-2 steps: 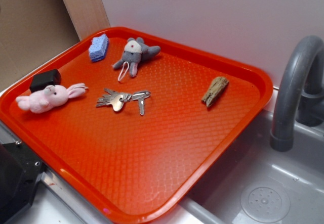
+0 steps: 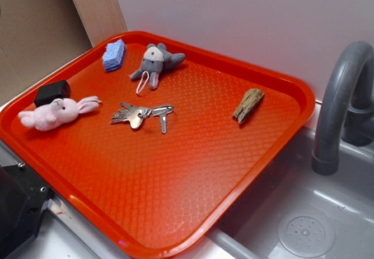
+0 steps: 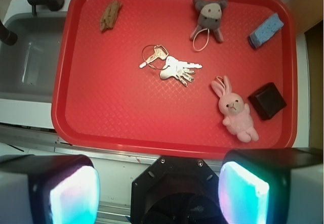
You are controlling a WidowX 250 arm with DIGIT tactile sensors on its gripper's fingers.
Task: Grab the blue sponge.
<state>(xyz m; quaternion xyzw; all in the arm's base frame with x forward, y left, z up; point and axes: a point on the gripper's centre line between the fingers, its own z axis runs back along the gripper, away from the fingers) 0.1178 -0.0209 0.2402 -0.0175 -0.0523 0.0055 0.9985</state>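
Item: sponge (image 2: 114, 55), blue, lying flat in the tray's (image 2: 175, 212) far corner, clear of the rim, beside the grey plush (image 2: 155, 62) and untouched. Other lots on the tray: keys (image 2: 140, 115) at centre, pink bunny (image 2: 54, 112) touching a black block (image 2: 51, 92), wood scrap (image 2: 248, 104) toward the sink (image 2: 304, 224). My claw (image 3: 159, 193) hangs high over the tray's near edge, released, holding nothing; I judge it parked there to survey before reaching. The grey plush, close by, is the likely snag.
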